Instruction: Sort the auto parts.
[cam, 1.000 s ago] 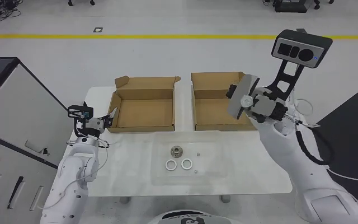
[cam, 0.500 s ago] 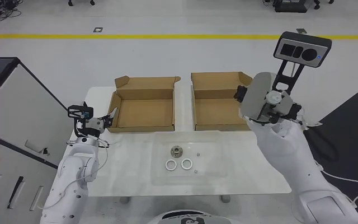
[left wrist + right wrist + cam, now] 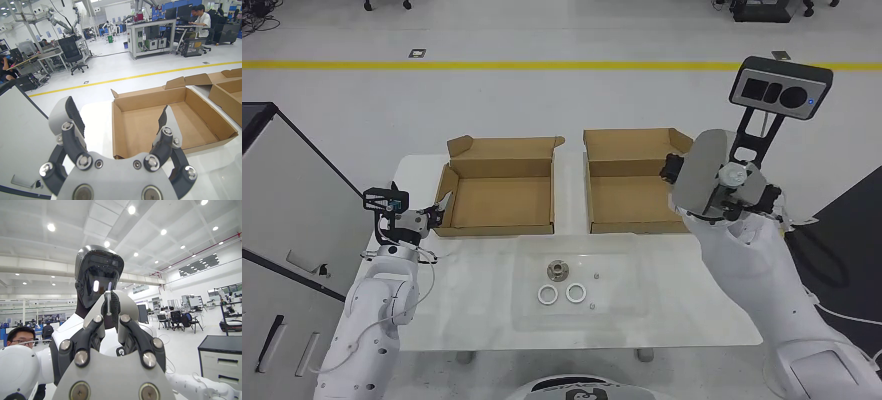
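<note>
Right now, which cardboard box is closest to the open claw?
The left brown cardboard box: the open left claw sits beside it; the right box is farther.

You see a matt cardboard box [image 3: 499, 200], a glossy white surface [image 3: 692, 310], and a threaded metal bolt [image 3: 108, 303] in the right pincer's [image 3: 110, 295] ribbed pads [image 3: 114, 308].

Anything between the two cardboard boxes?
Nothing. In the top view a narrow bare strip of table separates the left box from the right box.
</note>
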